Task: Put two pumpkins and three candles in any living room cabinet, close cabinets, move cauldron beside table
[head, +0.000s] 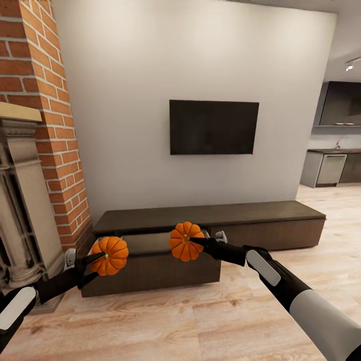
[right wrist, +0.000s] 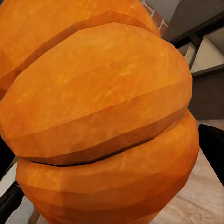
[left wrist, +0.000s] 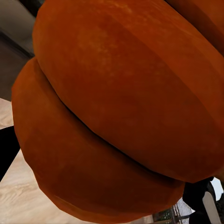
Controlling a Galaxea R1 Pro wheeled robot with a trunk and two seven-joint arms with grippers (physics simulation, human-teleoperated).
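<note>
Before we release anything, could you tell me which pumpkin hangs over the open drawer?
The pumpkin in the right gripper, at; the left one hangs by the drawer's end.

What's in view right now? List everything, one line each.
pumpkins: two, orange, one held by left gripper, one by right gripper, in front of the open drawer
cabinet: one, dark brown, against the wall, left drawer pulled open
TV: one, black, on the wall
brick column: one, red, far left
kitchen units: grey, far right
grippers: two, black, left and right, each shut on a pumpkin
</note>
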